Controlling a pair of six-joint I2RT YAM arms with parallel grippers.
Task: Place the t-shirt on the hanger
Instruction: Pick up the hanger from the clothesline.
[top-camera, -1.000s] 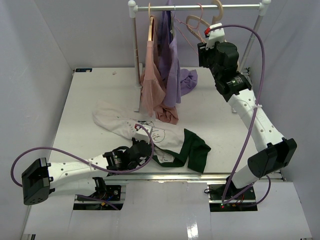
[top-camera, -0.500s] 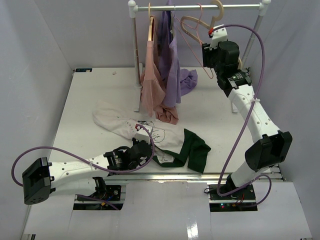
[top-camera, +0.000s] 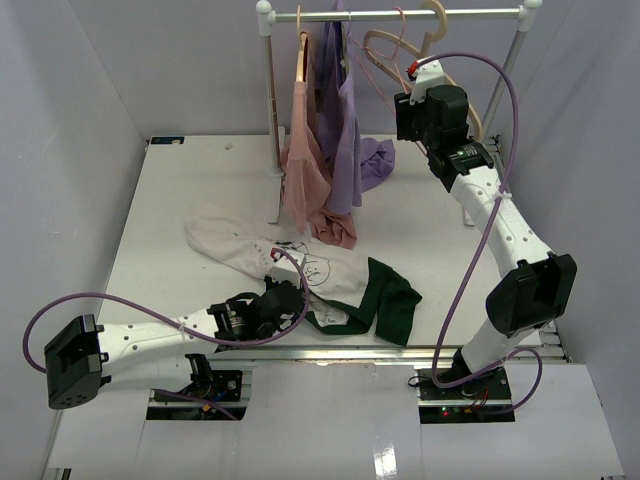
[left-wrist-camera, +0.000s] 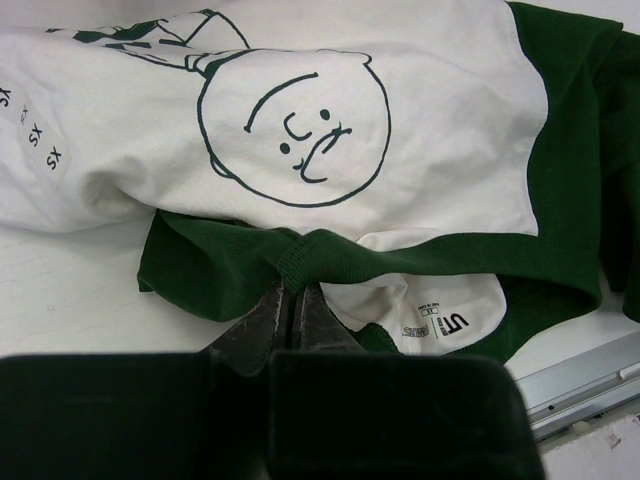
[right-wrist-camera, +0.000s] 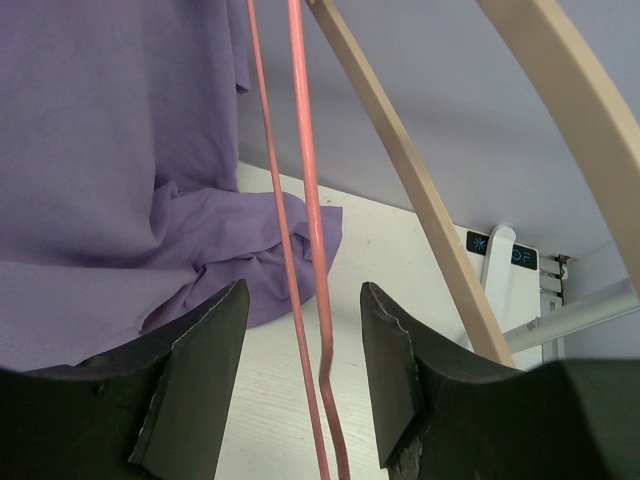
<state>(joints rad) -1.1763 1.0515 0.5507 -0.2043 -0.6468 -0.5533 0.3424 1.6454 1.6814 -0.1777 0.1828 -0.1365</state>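
The cream-white t-shirt (top-camera: 300, 262) with dark green sleeves lies crumpled at the table's near edge, and its line drawing of a face shows in the left wrist view (left-wrist-camera: 300, 125). My left gripper (top-camera: 289, 297) is shut on the shirt's green ribbed edge (left-wrist-camera: 290, 292). The thin pale pink hanger (top-camera: 385, 48) hangs from the rack rod at the back. My right gripper (top-camera: 403, 92) is raised to it and open. Two of the hanger's wires (right-wrist-camera: 307, 180) run between its open jaws (right-wrist-camera: 303, 290) without touching them.
A clothes rack (top-camera: 400, 14) stands at the back. A dusty-pink garment (top-camera: 305, 165) and a lilac garment (top-camera: 350, 130) hang from it and trail onto the table. A beige wooden hanger (top-camera: 437, 18) hangs just right of the pink one, close to my right gripper (right-wrist-camera: 400, 180).
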